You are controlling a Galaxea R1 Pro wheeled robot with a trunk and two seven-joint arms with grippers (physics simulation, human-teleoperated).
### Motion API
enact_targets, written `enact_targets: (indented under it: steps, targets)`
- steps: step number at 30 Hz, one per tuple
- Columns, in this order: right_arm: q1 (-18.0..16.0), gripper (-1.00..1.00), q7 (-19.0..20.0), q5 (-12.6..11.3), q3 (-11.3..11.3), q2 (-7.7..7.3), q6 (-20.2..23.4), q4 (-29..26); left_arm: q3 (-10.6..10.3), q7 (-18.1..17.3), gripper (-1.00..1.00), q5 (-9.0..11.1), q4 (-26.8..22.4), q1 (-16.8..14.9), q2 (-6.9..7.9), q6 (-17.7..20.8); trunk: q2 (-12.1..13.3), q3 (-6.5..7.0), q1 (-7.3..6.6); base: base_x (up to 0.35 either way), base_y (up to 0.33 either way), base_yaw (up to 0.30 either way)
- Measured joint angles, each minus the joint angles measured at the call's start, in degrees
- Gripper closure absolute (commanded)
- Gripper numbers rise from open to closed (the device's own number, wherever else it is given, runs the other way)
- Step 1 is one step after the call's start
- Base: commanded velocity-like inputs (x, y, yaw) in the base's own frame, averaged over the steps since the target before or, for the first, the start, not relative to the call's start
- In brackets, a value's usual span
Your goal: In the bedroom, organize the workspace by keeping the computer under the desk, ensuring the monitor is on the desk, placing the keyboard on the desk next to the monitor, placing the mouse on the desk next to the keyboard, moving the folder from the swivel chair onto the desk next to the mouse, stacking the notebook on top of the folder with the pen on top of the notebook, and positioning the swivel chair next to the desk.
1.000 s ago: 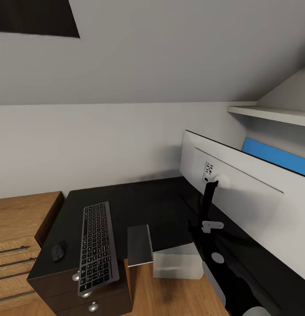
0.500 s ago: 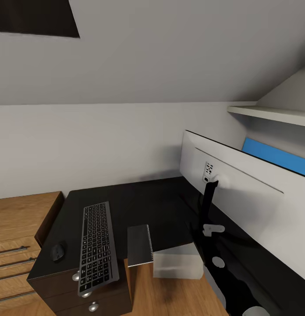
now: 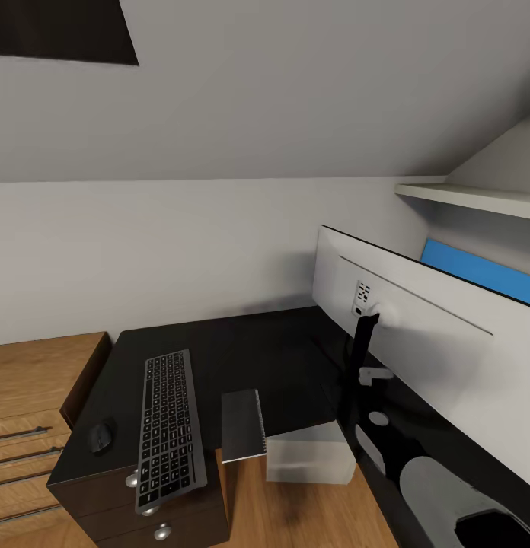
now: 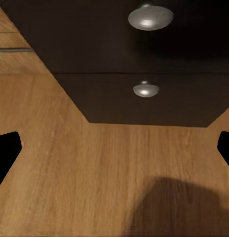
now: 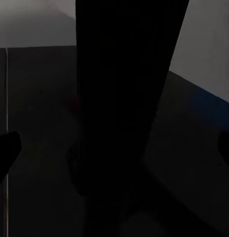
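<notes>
On the black desk (image 3: 242, 350) lie the keyboard (image 3: 170, 426), the small black mouse (image 3: 101, 436) beside it and the dark grey notebook (image 3: 242, 425), which overhangs the desk's front edge. The monitor (image 3: 417, 335) stands at the right with its light grey back toward me. The pale computer (image 3: 307, 453) sits on the floor under the desk. My right arm (image 3: 448, 487) reaches in behind the monitor. My right gripper (image 5: 114, 153) is open, with the monitor's black foot (image 5: 127, 98) between its spread fingers. My left gripper (image 4: 114, 148) is open above the wood floor.
The dark drawer unit (image 4: 144, 44) with round silver knobs (image 4: 145, 89) is in front of my left gripper. A light wooden cabinet (image 3: 29, 411) stands left of the desk. A white shelf (image 3: 470, 198) and a blue wall panel (image 3: 478, 270) are behind the monitor.
My right arm has risen along the monitor's foot, and its grey link has come into view at the bottom right. Nothing on the desk has moved.
</notes>
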Motion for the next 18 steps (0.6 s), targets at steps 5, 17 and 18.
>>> enact_targets:
  steps: [5, 17, 18]
  targets:
    - [-0.95, -1.00, -0.02, -0.01, 0.00, -0.37, -0.96, 1.45, 0.00, 0.07, -1.00, -0.07, 6.62, 0.03, -0.04, -6.88, 0.00, 0.00, 0.00, 0.000, 0.000, 0.000]
    - [-1.28, -1.00, 0.02, 0.10, 0.23, -1.62, -1.38, 3.99, -0.14, -0.02, -1.00, 0.01, 14.55, 0.03, -0.20, -14.15, 0.00, 0.00, 0.00, 0.000, 0.000, 0.000]
    - [-1.28, -1.00, 0.01, 0.08, 0.22, -1.62, -1.40, 4.19, -0.16, -0.01, -1.00, 0.01, 14.59, 0.03, -0.22, -14.17, 0.00, 0.00, 0.00, 0.000, 0.000, 0.000]
